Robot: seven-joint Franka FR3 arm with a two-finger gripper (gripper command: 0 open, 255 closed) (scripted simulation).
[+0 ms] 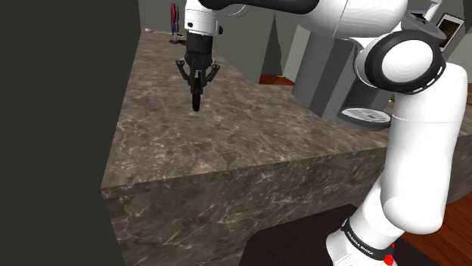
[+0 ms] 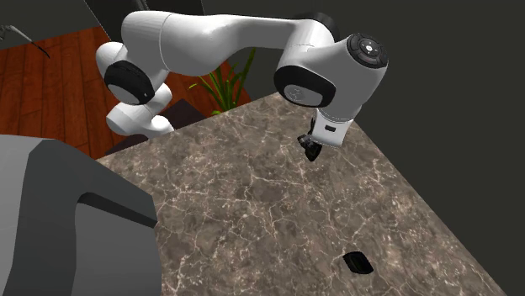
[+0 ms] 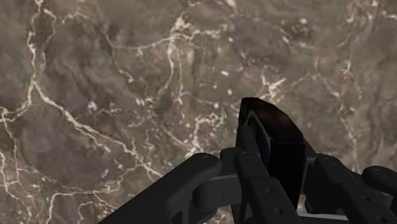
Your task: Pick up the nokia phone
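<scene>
My black gripper (image 1: 197, 75) hangs over the brown marble counter (image 1: 249, 128), shut on a slim black phone (image 1: 197, 97) that points down from between the fingers, clear of the stone. In the wrist view the phone (image 3: 273, 143) stands clasped between the two fingers (image 3: 254, 175), with veined marble (image 3: 95, 95) behind it. From the second exterior view the gripper (image 2: 312, 150) sits under the white wrist, above the counter near its far edge.
A small black object (image 2: 359, 263) lies on the counter far from the arm's base. A purple-pink item (image 1: 174, 19) stands at the counter's far end. A dark wall (image 1: 53, 113) borders the shoulder view's left. A grey block (image 2: 67, 219) and a plant (image 2: 223, 88) flank the counter.
</scene>
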